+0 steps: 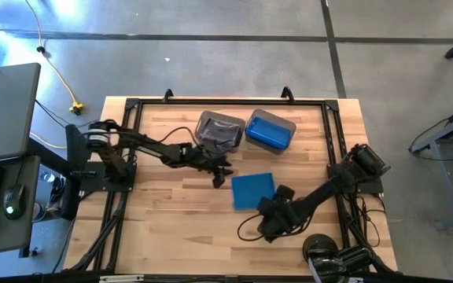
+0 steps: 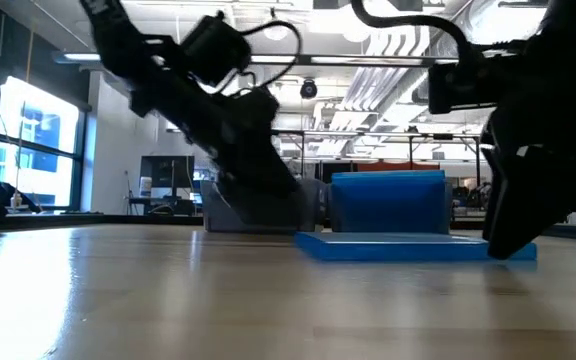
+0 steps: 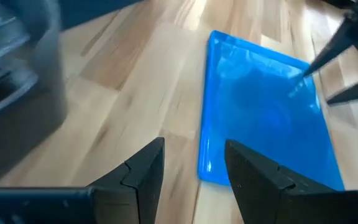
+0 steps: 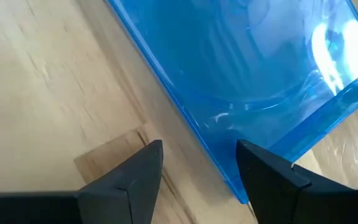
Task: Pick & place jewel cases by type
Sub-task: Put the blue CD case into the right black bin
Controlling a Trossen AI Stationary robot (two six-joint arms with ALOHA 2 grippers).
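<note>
High view first: I see one blue jewel case [image 1: 253,190] lying flat on the bench [image 1: 163,236], roughly at its middle, with both arms reaching toward it. My left gripper [image 1: 222,177] sits just beside the case's edge on the left arm's side, and its fingers [image 3: 143,168] stand apart with nothing between them; through the left wrist view the case [image 3: 263,112] lies just ahead of them on the wood. My right gripper [image 1: 278,196] is at the opposite edge of the case, and the right wrist view shows its fingers [image 4: 261,171] spread wide, one over the bare wood and the other over the blue plastic [image 4: 241,62] near a corner, not clamped on it.

Behind the case, toward the far edge of the bench, two translucent grey bins stand side by side. The left bin [image 1: 218,129] holds dark cases; the right bin [image 1: 270,131] holds blue ones. From the low view the loose case [image 2: 413,246] rests flat on the bench in front of the bin with the blue contents [image 2: 388,203].
</note>
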